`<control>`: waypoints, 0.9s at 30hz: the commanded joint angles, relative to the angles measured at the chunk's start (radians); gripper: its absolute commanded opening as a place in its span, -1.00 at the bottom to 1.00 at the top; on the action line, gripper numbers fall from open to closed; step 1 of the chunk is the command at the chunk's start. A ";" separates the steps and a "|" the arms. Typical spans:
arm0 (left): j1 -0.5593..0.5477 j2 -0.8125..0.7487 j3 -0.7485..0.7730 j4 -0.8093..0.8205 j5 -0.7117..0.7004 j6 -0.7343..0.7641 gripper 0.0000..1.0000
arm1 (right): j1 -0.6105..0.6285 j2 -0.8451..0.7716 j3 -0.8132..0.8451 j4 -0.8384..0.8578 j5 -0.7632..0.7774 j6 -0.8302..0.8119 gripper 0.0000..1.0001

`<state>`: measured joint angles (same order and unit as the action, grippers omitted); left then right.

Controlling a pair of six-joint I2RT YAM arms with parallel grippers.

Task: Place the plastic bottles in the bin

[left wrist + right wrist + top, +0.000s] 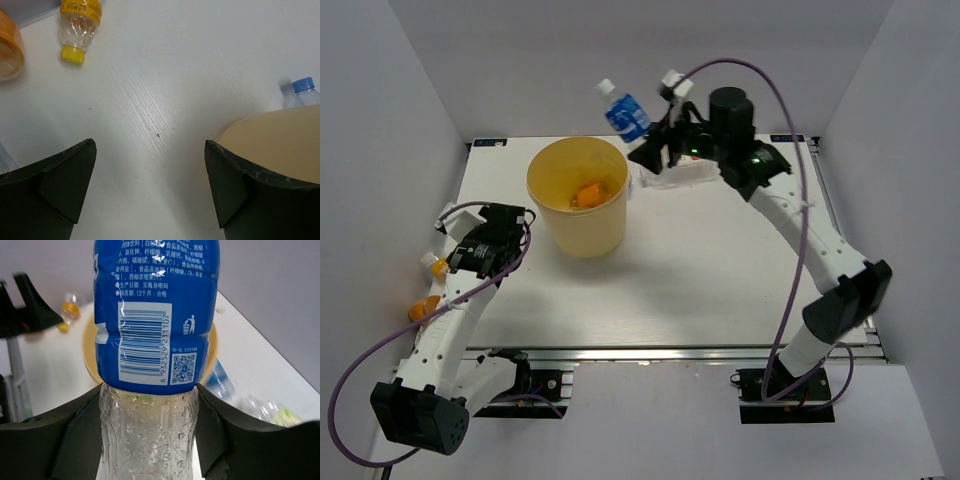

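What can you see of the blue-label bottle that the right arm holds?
The blue-label bottle is clear plastic, with droplets inside its bare lower part, a barcode and QR code on the label, and a pale cap. The right tool clamps the bare part. The bottle hangs tilted in the air, cap up and leftward, near the far right rim of the bin.

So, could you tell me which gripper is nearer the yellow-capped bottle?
Left. The left gripper hangs open close to the yellow-capped bottle; the right gripper is beyond the bin, holding the blue-labelled bottle.
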<state>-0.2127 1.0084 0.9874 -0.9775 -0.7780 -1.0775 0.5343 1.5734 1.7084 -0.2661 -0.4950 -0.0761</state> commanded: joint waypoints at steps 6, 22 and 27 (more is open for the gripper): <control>0.164 -0.027 -0.104 0.112 0.072 -0.035 0.96 | 0.193 0.312 0.384 -0.133 0.096 0.062 0.79; 0.357 0.165 0.117 0.142 0.036 0.154 0.96 | 0.250 -0.060 -0.056 0.045 0.284 -0.011 0.79; 0.383 0.223 0.198 0.161 -0.010 0.240 0.96 | 0.228 -0.299 -0.356 0.174 0.489 0.042 0.79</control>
<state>0.1493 1.2072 1.1507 -0.8185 -0.7097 -0.9081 0.7826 1.3731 1.4593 -0.2352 -0.1551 -0.0612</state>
